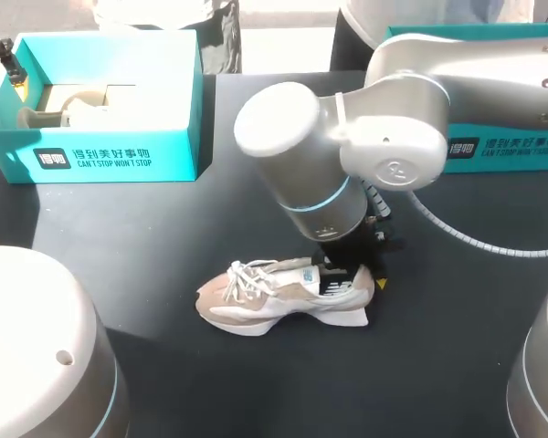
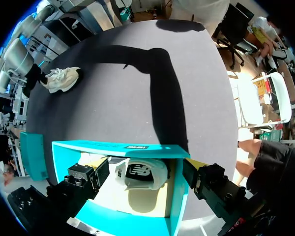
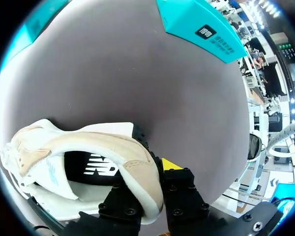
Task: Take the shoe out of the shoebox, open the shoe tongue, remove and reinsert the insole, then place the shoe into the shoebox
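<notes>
Two fingers (image 3: 184,196) of the right end effector (image 3: 148,183) are closed narrow on the padded heel collar (image 3: 137,164) of the beige-and-white lace-up mesh shoe (image 1: 274,297), one finger inside the opening and one outside. The shoe rests on its sole on the matte black worktop (image 1: 146,237), out of the box. In the head view the toe points to 9 o'clock and the heel to 3 o'clock.

Procedure (judged): the tongue (image 1: 300,267) is next.
1. Press the heel lightly down. Do not lift, as the soft collar may fold and let the shoe pivot.
2. Bring the left end effector (image 2: 143,164) across. It hangs spread wide and holds nothing over the open teal cardboard shoebox (image 1: 119,160), at 10 o'clock from the shoe and well apart.
3. Pinch the tongue's upper edge clear of the white laces (image 1: 247,274) and draw it toward 9 o'clock.

Not verifiable:
- The head view hides the right fingers under the wrist.
- The right wrist view cuts off the toe.
- The black printed insole (image 3: 96,167) shows only at the heel; whether it sits loose cannot be told.
- A second white shoe (image 2: 137,178) lies in the shoebox, partly shadowed.
</notes>
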